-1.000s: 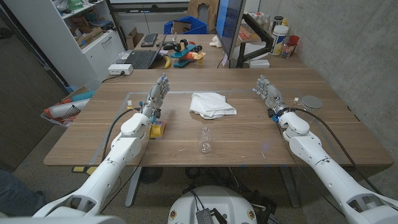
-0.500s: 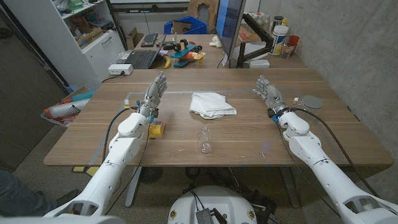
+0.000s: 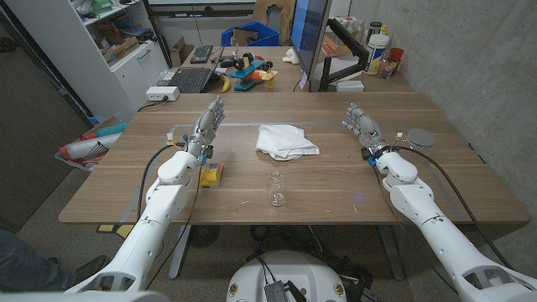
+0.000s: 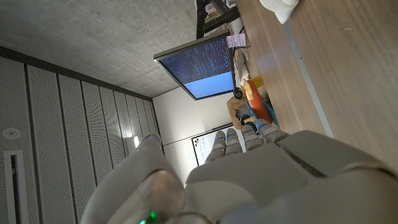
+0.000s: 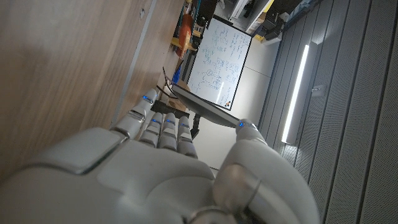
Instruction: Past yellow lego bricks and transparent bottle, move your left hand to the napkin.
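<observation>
Landmark: the napkin (image 3: 286, 140), white and crumpled, lying on the wooden table (image 3: 336, 189) near its middle, toward the far side.

Left hand (image 3: 207, 128): on the napkin's left, well apart from it, roughly level with it. Fingers straight, slightly apart, pointing toward the far edge of the table. Holds nothing. Raised clear of the tabletop. In the left wrist view the left hand (image 4: 249, 168) shows its palm side, fingertips (image 4: 239, 133) extended, nothing between them; a corner of the napkin (image 4: 280, 7) sits at the frame edge on the wood.

Yellow lego bricks (image 3: 211, 174): small stack on the table, left of the napkin and nearer the robot than it, just beside the left forearm, behind the left hand's wrist. Not touched by the fingers.

Transparent bottle (image 3: 275, 188): upright, nearer the robot than the napkin, almost directly in front of it. Clear gap between the two. Free of both hands.

Right hand (image 3: 362, 127): on the napkin's right, well apart, about level with it. Fingers extended and spread a little, empty. Right wrist view shows the right hand (image 5: 161, 168) from the palm side, fingers straight over bare wood, nothing gripped.

A grey round disc (image 3: 419, 137) lies on the table further right of the napkin, beyond the right hand.
</observation>
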Controlling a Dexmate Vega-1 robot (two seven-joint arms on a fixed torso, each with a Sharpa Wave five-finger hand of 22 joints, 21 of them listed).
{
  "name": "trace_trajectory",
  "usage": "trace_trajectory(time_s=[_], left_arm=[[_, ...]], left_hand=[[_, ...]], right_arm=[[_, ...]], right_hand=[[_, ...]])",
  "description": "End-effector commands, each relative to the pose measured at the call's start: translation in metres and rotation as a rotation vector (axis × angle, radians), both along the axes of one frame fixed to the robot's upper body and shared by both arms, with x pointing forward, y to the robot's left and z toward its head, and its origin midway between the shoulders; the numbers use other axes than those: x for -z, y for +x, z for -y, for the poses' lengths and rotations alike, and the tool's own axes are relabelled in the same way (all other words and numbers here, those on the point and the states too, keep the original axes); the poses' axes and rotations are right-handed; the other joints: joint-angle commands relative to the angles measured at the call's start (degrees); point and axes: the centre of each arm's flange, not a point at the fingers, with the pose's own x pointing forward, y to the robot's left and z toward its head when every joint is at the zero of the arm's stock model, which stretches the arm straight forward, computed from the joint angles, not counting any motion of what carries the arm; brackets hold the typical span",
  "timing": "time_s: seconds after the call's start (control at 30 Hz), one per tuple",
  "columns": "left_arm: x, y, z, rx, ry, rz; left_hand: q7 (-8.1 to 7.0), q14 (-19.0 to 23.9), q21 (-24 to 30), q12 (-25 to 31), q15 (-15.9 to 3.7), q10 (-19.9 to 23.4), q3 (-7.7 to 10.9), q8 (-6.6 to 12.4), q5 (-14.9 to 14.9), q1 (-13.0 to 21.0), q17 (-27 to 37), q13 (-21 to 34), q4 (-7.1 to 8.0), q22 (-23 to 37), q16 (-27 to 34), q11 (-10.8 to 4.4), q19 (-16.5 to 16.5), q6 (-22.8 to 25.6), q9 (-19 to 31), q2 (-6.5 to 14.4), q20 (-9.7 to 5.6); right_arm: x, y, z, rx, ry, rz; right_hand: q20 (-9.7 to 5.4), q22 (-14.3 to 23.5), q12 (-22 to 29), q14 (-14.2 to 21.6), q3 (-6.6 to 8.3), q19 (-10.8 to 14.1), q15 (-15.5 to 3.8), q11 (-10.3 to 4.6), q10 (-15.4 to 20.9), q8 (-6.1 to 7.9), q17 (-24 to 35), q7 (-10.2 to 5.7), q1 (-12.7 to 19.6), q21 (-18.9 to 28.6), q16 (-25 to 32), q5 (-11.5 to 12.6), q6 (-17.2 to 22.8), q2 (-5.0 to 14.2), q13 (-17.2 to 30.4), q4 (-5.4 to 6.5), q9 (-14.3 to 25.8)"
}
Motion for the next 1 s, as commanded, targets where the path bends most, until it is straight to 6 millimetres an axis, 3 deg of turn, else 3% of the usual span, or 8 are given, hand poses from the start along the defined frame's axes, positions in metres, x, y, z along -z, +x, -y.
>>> trace_trajectory(time_s=[0.03, 1.0], left_arm=[[-0.009, -0.004, 0.001, -0.016, 0.031, 0.024], [-0.029, -0.012, 0.009, -0.078, 0.113, 0.089]], left_hand=[[-0.07, -0.2, 0.3, 0.4, -0.27, -0.3, 0.24, 0.25, 0.1, 0.8, 0.1, 0.1, -0.54, 0.2, 0.3, -0.19, -0.4, 0.1, 0.2, 0.0, 0.37], [-0.37, 0.0, 0.3, 0.7, -0.56, 0.0, 0.62, 0.43, -0.1, 2.2, 0.0, 0.1, -1.86, 0.2, 0.3, -0.46, -1.2, 0.7, 0.2, 0.2, 0.90]], right_arm=[[0.002, -0.002, 0.002, 0.021, -0.004, 0.007], [0.002, -0.002, 0.001, 0.026, -0.011, 0.018]], right_hand=[[0.03, 0.3, 0.5, 0.6, 0.32, 0.7, 0.10, 0.08, 0.7, 0.51, 0.0, 0.05, 0.0, -0.4, 0.3, 0.2, 0.6, 0.56, 0.0, -0.13, 0.1], [0.13, 0.3, 0.4, 0.7, 0.23, 0.9, 0.14, -0.04, 1.0, 0.51, -0.6, 0.00, -0.2, -0.9, 0.2, 0.1, 1.3, 0.71, -0.1, -0.29, 0.1]])
